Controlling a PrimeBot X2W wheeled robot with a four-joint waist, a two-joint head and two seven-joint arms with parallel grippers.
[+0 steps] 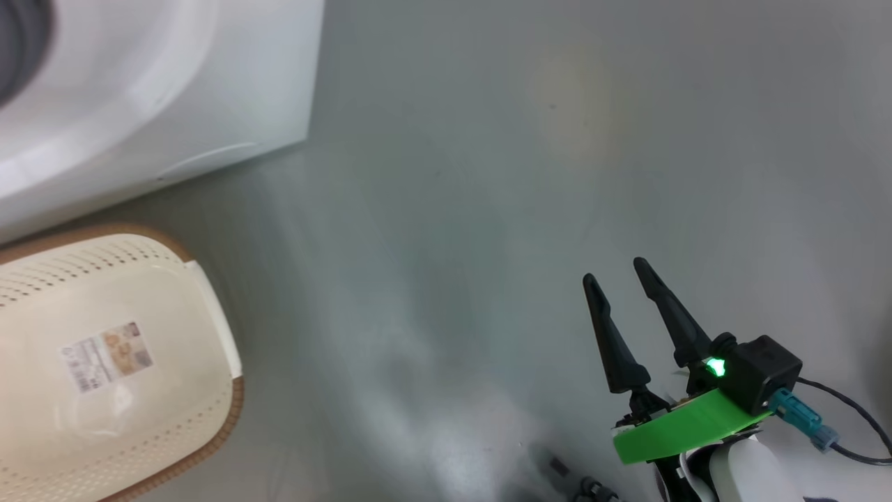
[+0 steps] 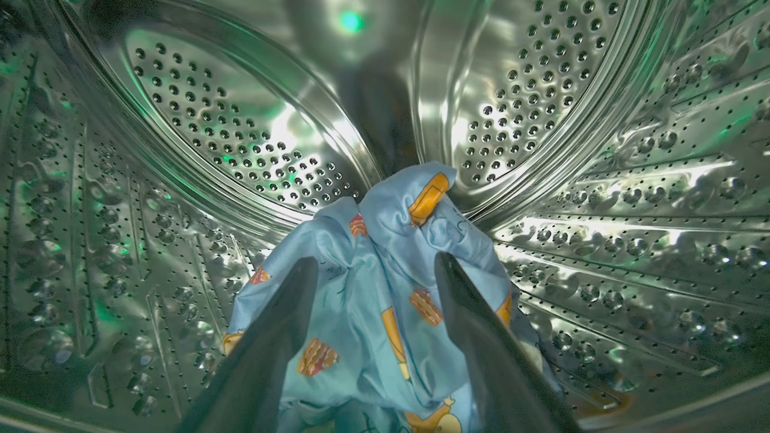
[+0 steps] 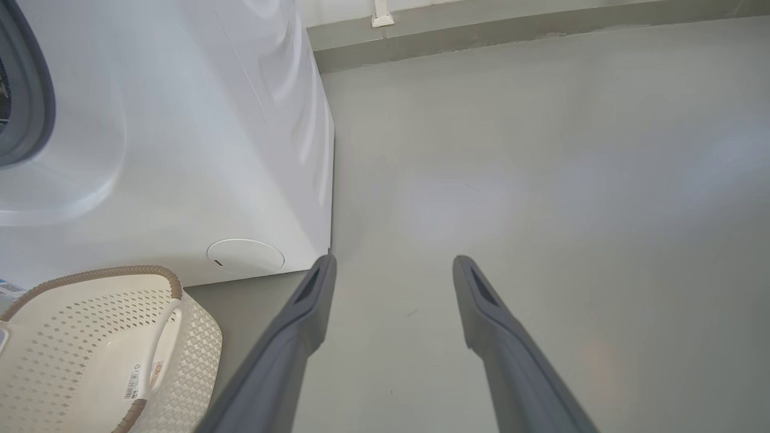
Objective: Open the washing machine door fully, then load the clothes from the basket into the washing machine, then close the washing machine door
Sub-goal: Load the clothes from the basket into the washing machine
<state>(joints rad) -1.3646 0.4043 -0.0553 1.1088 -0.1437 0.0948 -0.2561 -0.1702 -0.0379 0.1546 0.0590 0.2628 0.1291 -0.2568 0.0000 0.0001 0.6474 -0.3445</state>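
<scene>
Lying inside the steel drum [image 2: 240, 150] of the washing machine [image 1: 174, 84], the clothes [image 2: 361, 313] form one bunched heap of blue fabric printed with orange-brown figures. In the left wrist view the heap's long axis runs from the bottom edge up to a narrow folded peak. It runs the same way as the fingers, and the peak points at the drum's perforated back wall. The wider end spreads out near the bottom edge, resting on the drum's dimpled side wall.

The left gripper [image 2: 376, 258] reaches into the drum with its two dark fingers spread wide, not pinching anything. The cloth fills the gap between them, and its peak rises past both fingertips. The fabric's edges spill outward behind each finger. Whether the fingers' inner faces touch the cloth cannot be told.

The right gripper [image 1: 614, 272] hangs over the bare grey floor [image 1: 488, 209], well apart from the machine, with its fingers parted and nothing between them. In its own wrist view it [image 3: 392, 260] points along the floor beside the machine's front corner. The round cap [image 3: 245, 257] lies to one side, low on the white front.

The basket [image 1: 223, 432] stands on the floor just in front of the machine, and a label [image 1: 104, 355] shows on its bottom.
</scene>
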